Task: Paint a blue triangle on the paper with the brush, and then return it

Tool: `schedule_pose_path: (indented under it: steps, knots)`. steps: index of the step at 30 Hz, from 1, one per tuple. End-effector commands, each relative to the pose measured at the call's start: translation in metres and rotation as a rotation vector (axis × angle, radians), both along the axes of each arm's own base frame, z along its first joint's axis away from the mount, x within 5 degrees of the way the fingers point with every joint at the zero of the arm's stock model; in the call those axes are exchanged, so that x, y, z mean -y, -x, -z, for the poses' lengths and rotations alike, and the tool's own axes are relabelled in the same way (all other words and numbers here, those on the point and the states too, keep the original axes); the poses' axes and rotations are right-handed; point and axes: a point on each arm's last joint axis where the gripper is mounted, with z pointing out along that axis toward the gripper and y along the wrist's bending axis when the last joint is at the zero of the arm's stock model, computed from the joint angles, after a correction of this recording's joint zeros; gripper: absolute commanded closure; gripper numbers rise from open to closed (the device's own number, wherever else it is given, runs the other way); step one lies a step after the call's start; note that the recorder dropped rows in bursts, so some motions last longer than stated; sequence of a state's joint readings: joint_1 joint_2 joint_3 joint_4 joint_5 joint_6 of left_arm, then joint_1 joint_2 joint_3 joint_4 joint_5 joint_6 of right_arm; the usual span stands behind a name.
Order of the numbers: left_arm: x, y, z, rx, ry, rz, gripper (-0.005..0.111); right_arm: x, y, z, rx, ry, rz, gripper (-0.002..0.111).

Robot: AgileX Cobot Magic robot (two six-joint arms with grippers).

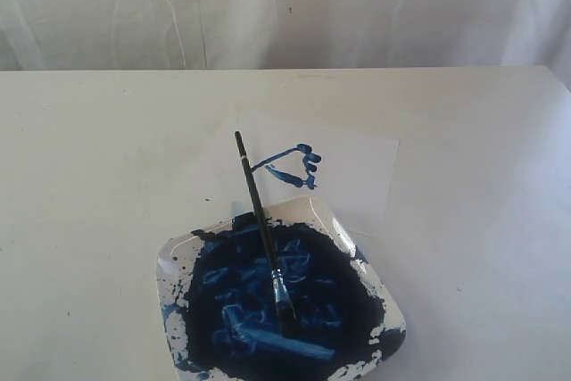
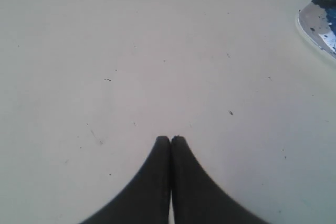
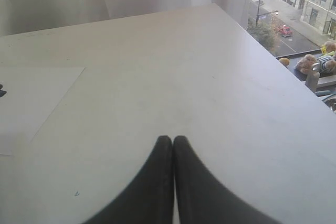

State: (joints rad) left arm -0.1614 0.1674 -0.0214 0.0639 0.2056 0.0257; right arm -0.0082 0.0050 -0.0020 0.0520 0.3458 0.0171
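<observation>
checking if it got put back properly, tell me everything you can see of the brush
The brush is long and thin, with a black handle, a silver metal ferrule and dark bristles. It lies slanted, bristles down in the dark blue paint of the white square dish, the handle crossing the dish's far rim and apparently resting on it. Its free end reaches over the paper, just beside the blue triangle. Nothing grips it.

A: Exterior view?
B: Raised and close, tilted down across the table (image 1: 89,176) toward the curtain (image 1: 357,6).
A: Wrist views?
B: Both low over the table. Left shares the dish (image 2: 315,22) corner, right the paper (image 3: 31,103) edge.
</observation>
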Motion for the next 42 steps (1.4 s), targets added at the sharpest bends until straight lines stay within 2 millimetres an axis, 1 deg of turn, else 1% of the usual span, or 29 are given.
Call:
schedule_pose_path:
  steps: [1,8,11,42]
  knots:
    - [-0.0005,0.0044,0.0032,0.015,0.001,0.004,0.107,-0.0001,0.0002,0.0003,0.004,-0.003,-0.001,0.108]
    - [-0.0017,0.0122,0.0084,-0.02,-0.004,0.005,0.107,-0.0001,0.0002,0.0003,0.004,-0.003,-0.001,0.108]
    - [-0.0019,0.0136,0.0085,-0.006,-0.006,0.007,0.107,-0.0001,0.0002,0.0003,0.004,-0.003,-0.001,0.108]
    - [-0.0019,0.0143,0.0098,-0.022,-0.005,0.007,0.107,-0.0001,0.0002,0.0003,0.004,-0.003,-0.001,0.108]
